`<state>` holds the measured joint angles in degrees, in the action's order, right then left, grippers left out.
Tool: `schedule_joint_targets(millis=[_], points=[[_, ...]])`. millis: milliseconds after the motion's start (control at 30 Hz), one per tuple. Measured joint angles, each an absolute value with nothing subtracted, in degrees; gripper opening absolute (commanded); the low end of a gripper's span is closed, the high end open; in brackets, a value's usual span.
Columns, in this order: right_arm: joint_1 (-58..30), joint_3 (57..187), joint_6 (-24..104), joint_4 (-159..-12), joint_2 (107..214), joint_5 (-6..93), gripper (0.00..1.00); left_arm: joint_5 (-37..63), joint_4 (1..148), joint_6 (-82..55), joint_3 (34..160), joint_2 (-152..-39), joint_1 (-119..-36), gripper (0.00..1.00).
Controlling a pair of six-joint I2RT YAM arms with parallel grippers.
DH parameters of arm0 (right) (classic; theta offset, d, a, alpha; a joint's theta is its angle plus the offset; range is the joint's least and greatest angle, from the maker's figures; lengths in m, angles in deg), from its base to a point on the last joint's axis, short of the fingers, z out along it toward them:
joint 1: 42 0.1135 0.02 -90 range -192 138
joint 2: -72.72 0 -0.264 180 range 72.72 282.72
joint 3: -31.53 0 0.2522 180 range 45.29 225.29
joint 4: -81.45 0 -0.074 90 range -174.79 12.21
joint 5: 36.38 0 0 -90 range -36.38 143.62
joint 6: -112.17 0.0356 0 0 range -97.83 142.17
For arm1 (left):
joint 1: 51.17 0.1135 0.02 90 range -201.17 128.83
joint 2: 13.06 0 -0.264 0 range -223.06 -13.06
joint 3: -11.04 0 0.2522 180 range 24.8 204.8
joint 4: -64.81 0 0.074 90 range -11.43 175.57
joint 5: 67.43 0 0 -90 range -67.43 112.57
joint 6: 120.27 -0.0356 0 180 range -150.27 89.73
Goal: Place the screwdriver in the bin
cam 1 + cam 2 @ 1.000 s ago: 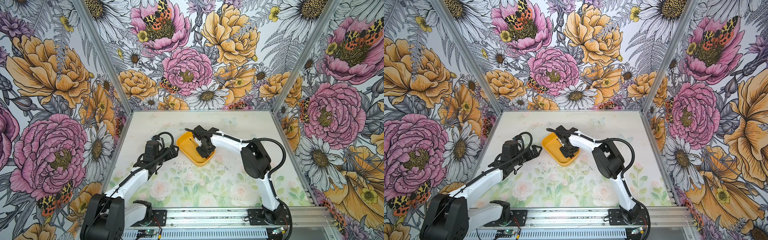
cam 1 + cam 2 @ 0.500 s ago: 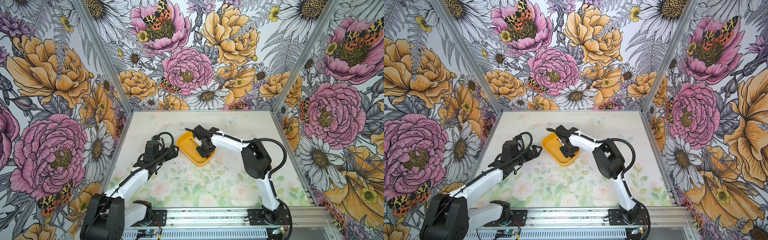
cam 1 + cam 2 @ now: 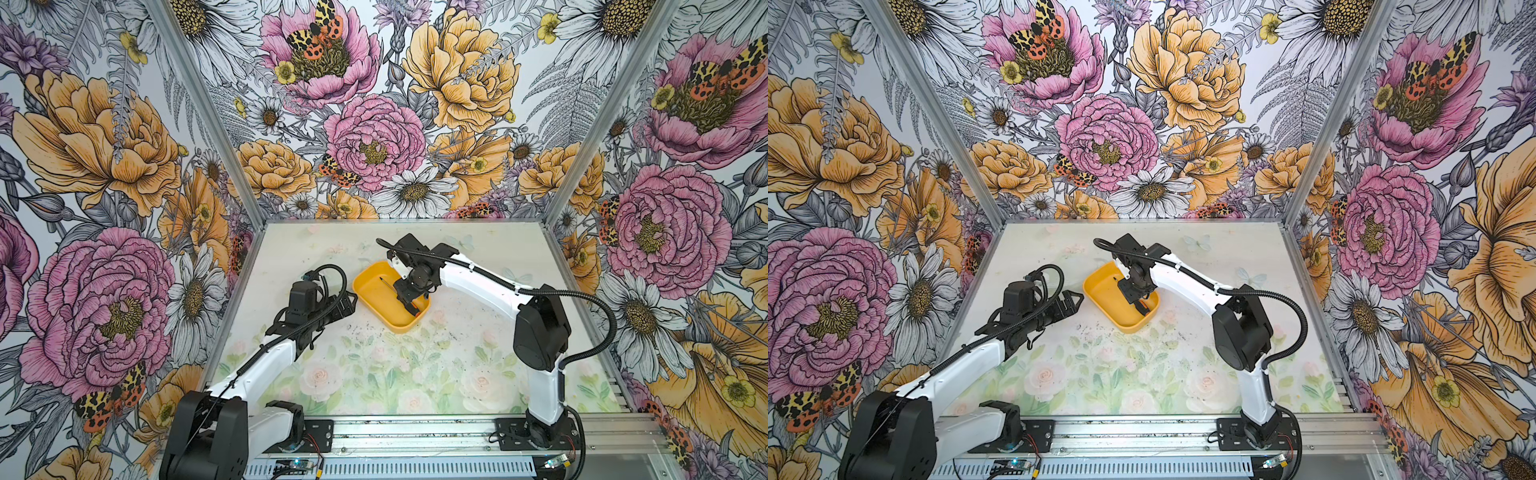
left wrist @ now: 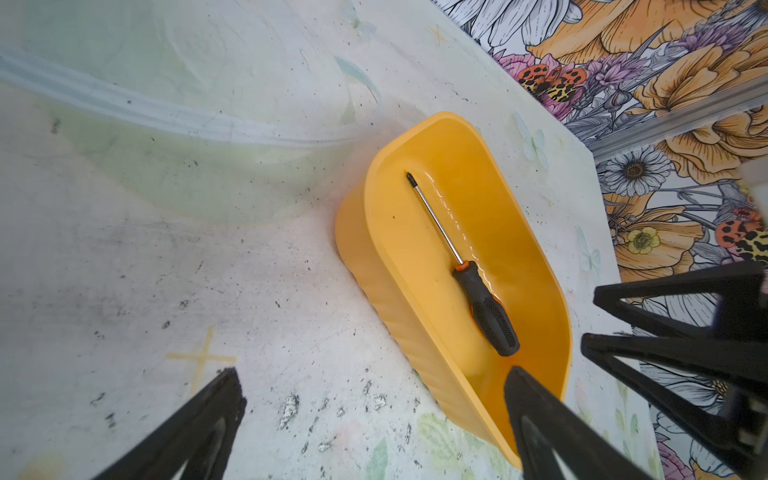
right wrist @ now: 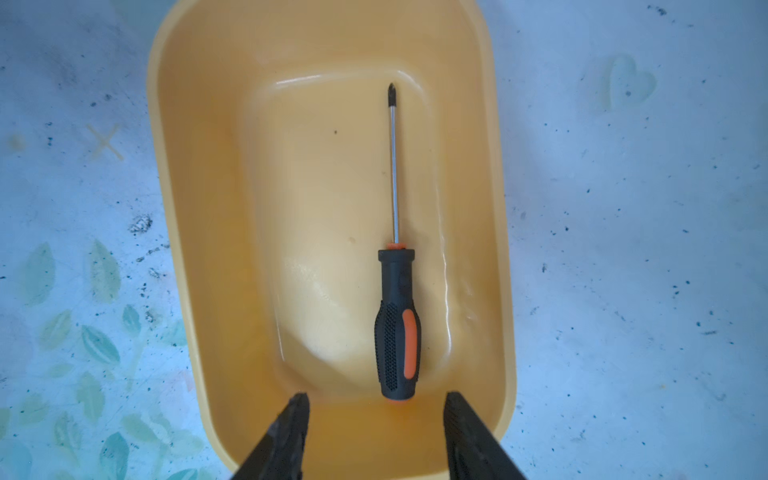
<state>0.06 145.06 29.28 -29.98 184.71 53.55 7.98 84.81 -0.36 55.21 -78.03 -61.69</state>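
Note:
The screwdriver (image 5: 397, 324), with its black and orange handle, lies flat on the floor of the yellow bin (image 5: 208, 208), and nothing touches it. My right gripper (image 5: 377, 397) hovers open over the bin's near end, its fingers either side of the handle's butt and apart from it. In both top views that gripper (image 3: 409, 305) covers the handle, so only the thin shaft (image 3: 386, 284) shows. The left wrist view also shows the screwdriver (image 4: 484, 307) inside the bin (image 4: 415, 291). My left gripper (image 4: 372, 372) is open and empty, just left of the bin (image 3: 1100, 286).
The bin sits mid-table on a pale floral mat (image 3: 374, 365) marked with dark scuffs. Floral walls enclose the table on three sides. The aluminium rail (image 3: 415, 432) with both arm bases runs along the front edge.
My right gripper's jaws have spread a little wider over the bin. The right arm has moved up and back, while the left stays roughly where it was.

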Motion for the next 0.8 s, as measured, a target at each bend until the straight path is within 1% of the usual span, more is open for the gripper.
schedule_joint_targets(millis=[100, 200, 533, 800], points=[[-0.72, 141.95, 27.53, -31.43, 180.53, 53.06, 0.55, 8.73, 86.04, -1.67, 55.80, -77.09, -61.02, 0.99], [-2.91, 137.54, 26.59, -33.74, 175.53, 51.62, 0.59, 10.43, 86.23, -3.55, 56.54, -75.14, -60.27, 0.99], [-20.72, 118.06, 28.12, -47.25, 160.05, 48.52, 0.60, 16.57, 83.79, -12.07, 57.13, -67.45, -57.94, 0.99], [-31.63, 104.27, 29.39, -58.18, 152.71, 47.95, 0.60, 20.46, 75.74, -17.27, 53.72, -65.72, -54.72, 0.99]])
